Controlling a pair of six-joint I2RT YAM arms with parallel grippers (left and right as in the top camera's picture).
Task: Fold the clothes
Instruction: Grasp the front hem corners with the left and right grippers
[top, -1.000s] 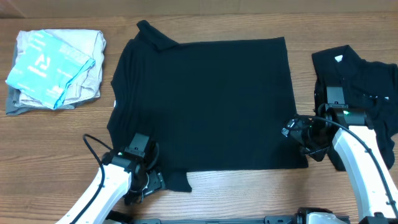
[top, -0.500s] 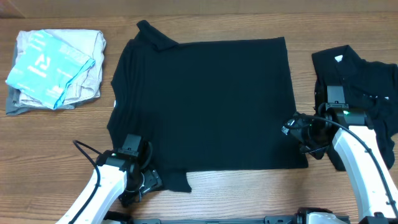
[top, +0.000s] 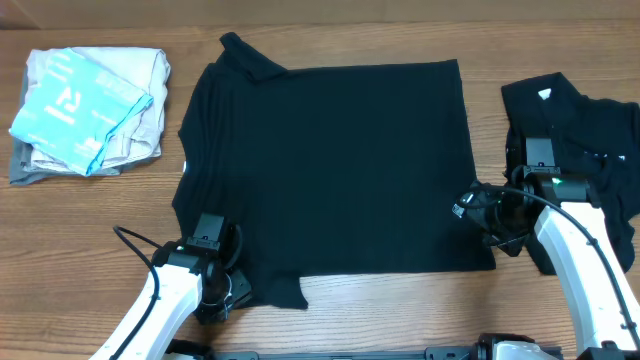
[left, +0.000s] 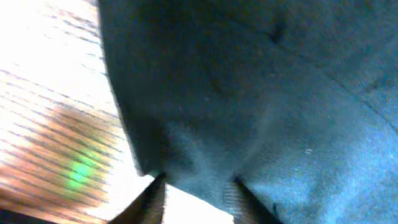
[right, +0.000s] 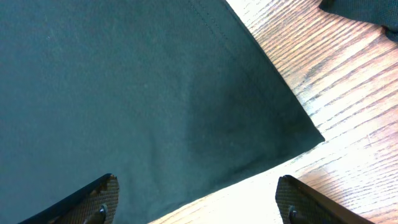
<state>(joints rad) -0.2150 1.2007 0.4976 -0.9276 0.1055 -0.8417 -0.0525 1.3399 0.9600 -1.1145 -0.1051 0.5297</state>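
Note:
A black T-shirt (top: 330, 170) lies spread flat in the middle of the table. My left gripper (top: 238, 290) is at its near left corner by the sleeve. In the left wrist view the left gripper (left: 198, 180) has its jaws partly closed over the T-shirt's (left: 261, 93) edge. My right gripper (top: 468, 210) hovers open over the shirt's right edge near the bottom right corner. In the right wrist view the right gripper (right: 198, 193) straddles the T-shirt's (right: 124, 93) hem with nothing between its fingers.
A heap of more black clothes (top: 585, 110) lies at the right edge, behind the right arm. A folded stack of pale garments with a light blue one on top (top: 85, 110) sits at the far left. Bare wooden table (top: 400, 310) runs along the front.
The left gripper's jaws have closed in on the shirt's corner, and the left arm has moved only slightly. The right arm has stayed put.

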